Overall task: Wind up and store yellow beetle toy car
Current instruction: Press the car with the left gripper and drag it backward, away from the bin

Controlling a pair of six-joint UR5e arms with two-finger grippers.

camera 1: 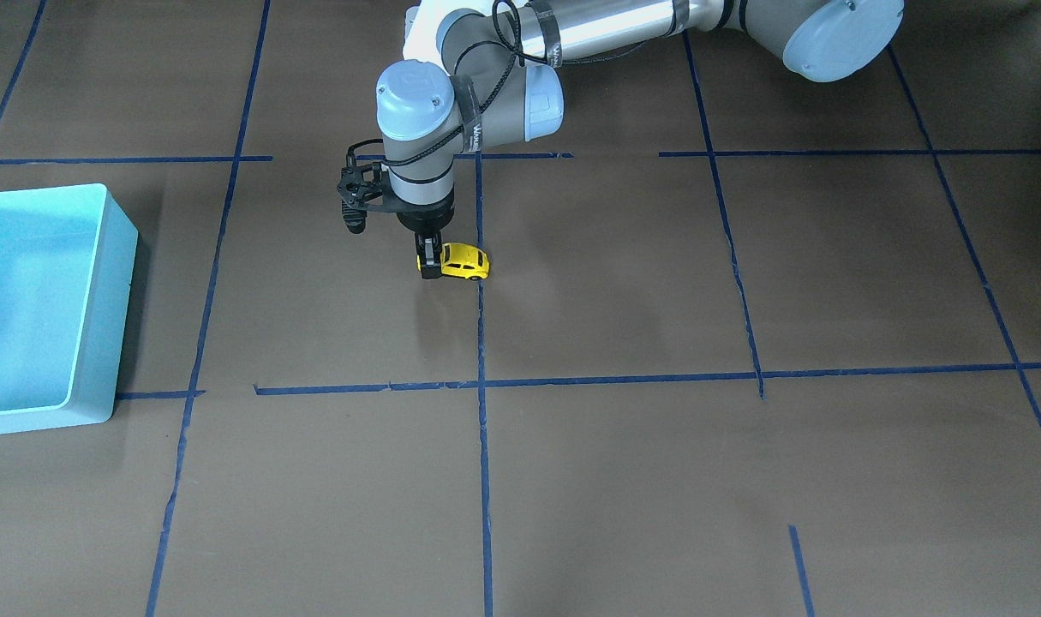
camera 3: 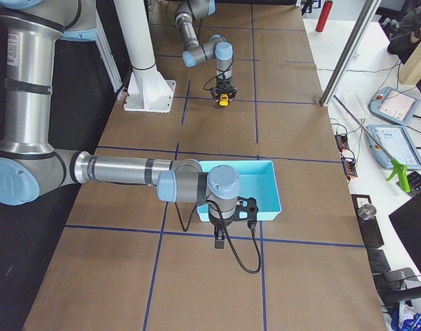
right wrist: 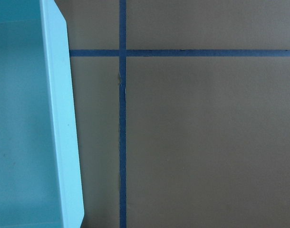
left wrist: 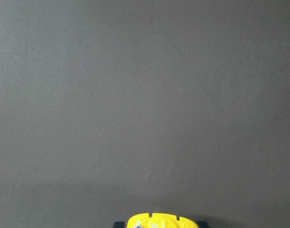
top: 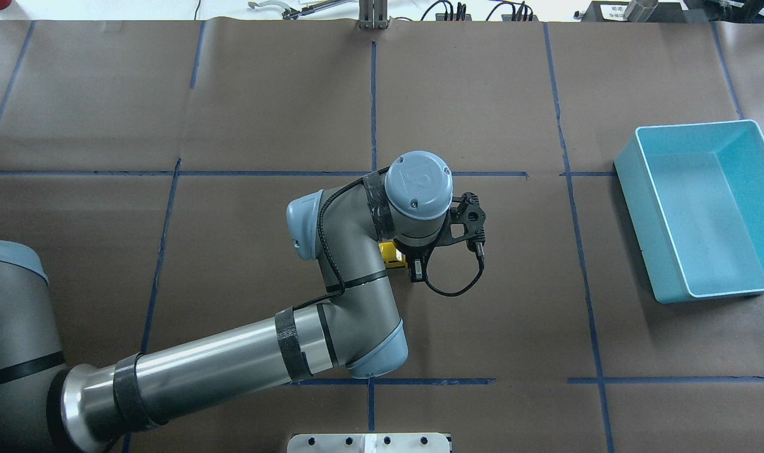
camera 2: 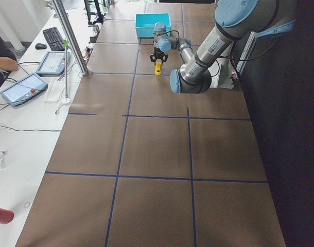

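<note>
Left gripper [camera 1: 429, 267] fingers pinched one end of the yellow beetle toy car [camera 1: 469, 260], wheels on the surface [camera 1: 623, 283] — probably set for pull-back winding — right gripper [camera 3: 219, 242] fingers: cannot tell.

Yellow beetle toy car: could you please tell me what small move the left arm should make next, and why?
Probably drag the yellow beetle toy car a short way along the table, wheels pressed down, to wind it. The left gripper looks closed across one end of the car, which sits on the table; the teal bin is far off, so storing waits.
</note>
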